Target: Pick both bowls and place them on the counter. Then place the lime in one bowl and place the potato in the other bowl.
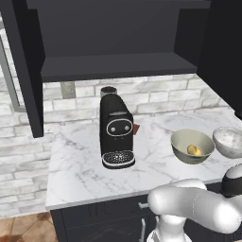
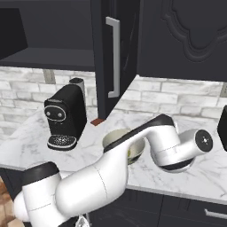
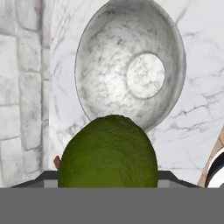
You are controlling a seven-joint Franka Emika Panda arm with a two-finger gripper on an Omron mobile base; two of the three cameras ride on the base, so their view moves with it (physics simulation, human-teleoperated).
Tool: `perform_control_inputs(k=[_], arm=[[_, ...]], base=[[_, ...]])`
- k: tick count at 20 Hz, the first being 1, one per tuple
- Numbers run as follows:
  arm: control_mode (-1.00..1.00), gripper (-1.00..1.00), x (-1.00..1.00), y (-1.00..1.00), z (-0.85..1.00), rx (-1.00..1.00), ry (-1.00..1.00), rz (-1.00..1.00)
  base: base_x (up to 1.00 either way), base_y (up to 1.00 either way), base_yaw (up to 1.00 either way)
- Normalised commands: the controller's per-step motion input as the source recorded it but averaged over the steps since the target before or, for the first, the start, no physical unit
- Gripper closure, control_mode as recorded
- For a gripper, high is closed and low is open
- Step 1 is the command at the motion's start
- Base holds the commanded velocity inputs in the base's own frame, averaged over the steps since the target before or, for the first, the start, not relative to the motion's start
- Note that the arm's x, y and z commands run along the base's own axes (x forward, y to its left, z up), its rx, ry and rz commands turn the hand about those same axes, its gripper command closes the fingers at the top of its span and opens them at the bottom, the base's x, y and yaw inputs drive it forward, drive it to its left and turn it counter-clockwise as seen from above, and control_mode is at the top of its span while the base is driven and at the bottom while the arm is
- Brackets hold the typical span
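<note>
Marble counter [image 1: 85, 165]; lime [image 3: 108, 153], round, in gripper

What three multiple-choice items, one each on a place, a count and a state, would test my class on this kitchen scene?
1. Where is the potato?
A in the olive-beige bowl
B on the shelf
C beside the coffee machine

2. How many bowls stand on the counter?
A one
B two
C three

3. The white marbled bowl is:
A holding the potato
B overturned
C empty

Answers:
1 A, the yellow lump lies inside it.
2 B, the two stand side by side.
3 C, the hand view shows its bare inside, with the lime at the gripper.
</note>
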Motion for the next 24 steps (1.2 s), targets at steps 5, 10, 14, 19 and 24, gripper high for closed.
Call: perform_control_inputs(k=[5, 10, 14, 19, 24], arm=[[-1.0, 1.0, 0.26, -0.2, -0.23, 0.0, 0.11, 0.0], [-1.0, 1.0, 0.23, -0.12, -0.14, -0.02, 0.14, 0.0], [-1.0, 1.0, 0.2, -0.08, -0.23, -0.03, 0.15, 0.0], [-1.0, 1.0, 0.13, -0.05, -0.3, -0.03, 0.1, 0.0], [-1.0, 1.0, 0.13, 0.0, -0.24, -0.03, 0.08, 0.0]], base=[[0.0, 0.0, 0.0], [0.0, 0.0, 0.0], [0.0, 0.0, 0.0], [0.0, 0.0, 0.0], [0.0, 0.0, 0.0]])
